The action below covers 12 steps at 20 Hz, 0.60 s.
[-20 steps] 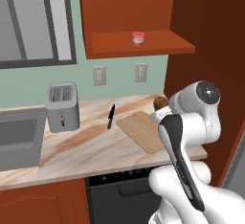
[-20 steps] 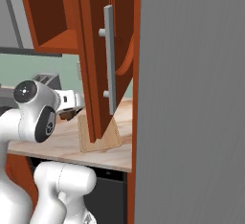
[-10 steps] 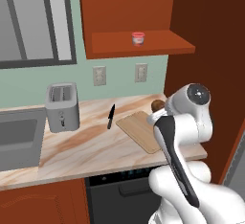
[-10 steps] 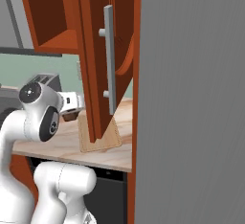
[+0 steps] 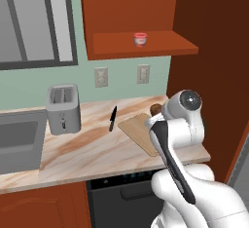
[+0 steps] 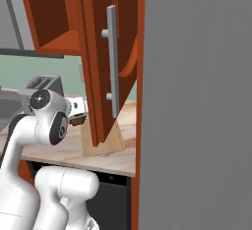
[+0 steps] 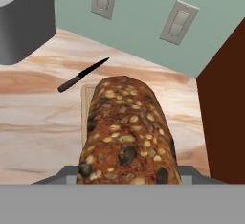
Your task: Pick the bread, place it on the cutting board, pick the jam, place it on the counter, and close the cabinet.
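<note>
The bread (image 7: 128, 134), a seeded dark brown loaf, sits between my fingers and is held over the far part of the cutting board (image 5: 139, 130). My gripper (image 6: 75, 120) is shut on the bread, which peeks out behind the arm (image 5: 155, 109). A sliver of the board (image 7: 87, 96) shows to the bread's left. The jam (image 5: 140, 39) stands on the shelf of the cabinet (image 5: 146, 44). The cabinet door (image 6: 96, 62) hangs open, its grey handle (image 6: 112, 67) facing the right base view. The counter (image 5: 87, 146) runs under it all.
A black knife (image 5: 112, 119) lies on the counter left of the board, seen too in the hand view (image 7: 82, 74). A grey toaster (image 5: 63, 108) stands further left, beside a sink (image 5: 14, 142). A tall grey panel (image 6: 197, 101) rises at the right.
The arm has shifted slightly toward the cutting board with the bread still gripped. The jam, the knife and the cabinet door have not moved.
</note>
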### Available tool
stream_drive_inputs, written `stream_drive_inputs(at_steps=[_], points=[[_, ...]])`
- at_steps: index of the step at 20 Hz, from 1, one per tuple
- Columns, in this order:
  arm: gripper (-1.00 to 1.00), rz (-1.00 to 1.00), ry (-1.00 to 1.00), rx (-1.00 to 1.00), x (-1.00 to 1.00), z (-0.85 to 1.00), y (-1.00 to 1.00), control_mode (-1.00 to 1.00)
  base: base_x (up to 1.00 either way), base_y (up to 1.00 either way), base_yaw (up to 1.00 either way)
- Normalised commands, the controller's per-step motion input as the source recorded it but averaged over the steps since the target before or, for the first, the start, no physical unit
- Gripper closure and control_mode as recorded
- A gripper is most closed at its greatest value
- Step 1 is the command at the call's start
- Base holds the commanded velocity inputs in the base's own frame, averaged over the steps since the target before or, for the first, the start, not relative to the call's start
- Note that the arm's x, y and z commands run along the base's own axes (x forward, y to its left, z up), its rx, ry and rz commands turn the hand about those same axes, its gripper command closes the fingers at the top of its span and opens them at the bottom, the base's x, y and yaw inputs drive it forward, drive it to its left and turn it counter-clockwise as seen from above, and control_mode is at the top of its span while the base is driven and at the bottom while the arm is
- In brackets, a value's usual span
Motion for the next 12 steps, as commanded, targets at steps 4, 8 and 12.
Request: stream_drive_inputs(at_steps=[4, 8, 12], points=[[1.00, 0.00, 0.00, 0.00, 0.44, -0.26, 0.00, -1.00, 0.00, 0.00, 0.00], [1.00, 0.00, 0.00, 0.00, 0.27, -0.31, 0.00, -1.00, 0.00, 0.00, 0.00], [1.00, 0.00, 0.00, 0.00, 0.23, -0.28, 0.00, -1.00, 0.00, 0.00, 0.00]])
